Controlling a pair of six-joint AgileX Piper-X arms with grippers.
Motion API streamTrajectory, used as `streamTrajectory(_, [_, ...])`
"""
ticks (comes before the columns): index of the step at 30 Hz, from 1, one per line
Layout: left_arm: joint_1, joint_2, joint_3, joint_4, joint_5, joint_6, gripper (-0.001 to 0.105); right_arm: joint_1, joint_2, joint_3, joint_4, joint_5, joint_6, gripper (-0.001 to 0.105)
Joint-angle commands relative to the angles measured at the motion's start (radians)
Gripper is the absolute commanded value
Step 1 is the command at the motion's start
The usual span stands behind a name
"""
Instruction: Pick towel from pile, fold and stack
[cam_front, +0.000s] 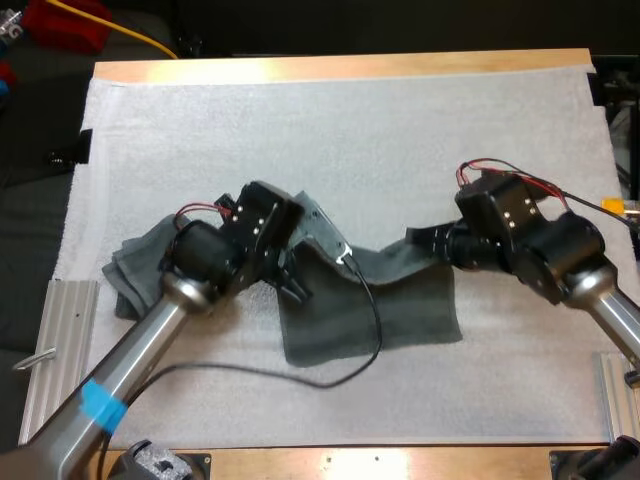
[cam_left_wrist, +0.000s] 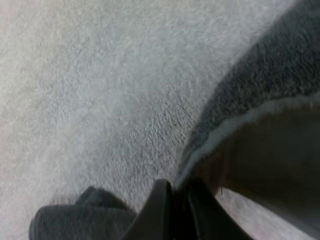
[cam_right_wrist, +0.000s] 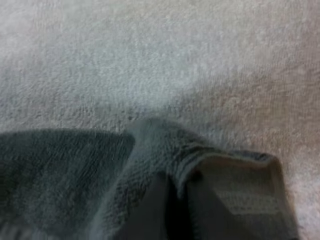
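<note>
White terry mat (cam_front: 400, 130) covers the wooden table (cam_front: 300, 68), and a dark grey-green terry towel (cam_front: 380, 310) lies half spread near its middle, the near part flat and the far edge raised between the two arms. My left gripper (cam_front: 293, 283) has its fingers pressed together on the pale hem at the towel's far left corner. My right gripper (cam_front: 420, 240) is pinched on the far right corner, with cloth wrapped round its fingers. A folded stack of the same dark cloth (cam_front: 135, 265) sits beside the left arm; whether it touches the held towel is hidden. To fold well, I judge both arms should travel together and level, holding that edge taut, then lay it squarely on the near edge before letting go. A slack middle would likely wrinkle.
</note>
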Motion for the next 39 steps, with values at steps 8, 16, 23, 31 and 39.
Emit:
streamTrajectory(8, [0.009, 0.112, 0.003, -0.089, 0.001, 0.032, 0.0, -0.099, 0.103, -0.003, -0.125, -0.16, 0.175, 0.001])
streamTrajectory(16, [0.074, 0.223, 0.003, -0.142, 0.085, 0.032, 0.0, -0.146, 0.197, -0.003, -0.199, -0.218, 0.267, 0.001])
streamTrajectory(23, [0.146, 0.286, 0.003, -0.193, 0.145, 0.023, 0.0, -0.166, 0.248, -0.003, -0.296, -0.217, 0.337, 0.001])
streamTrajectory(31, [0.17, 0.33, 0.003, -0.235, 0.174, 0.023, 0.002, -0.213, 0.309, -0.003, -0.39, -0.267, 0.437, 0.001])
streamTrajectory(39, [0.17, 0.371, 0.003, -0.27, 0.131, -0.025, 0.025, -0.221, 0.354, -0.003, -0.477, -0.285, 0.462, 0.001])
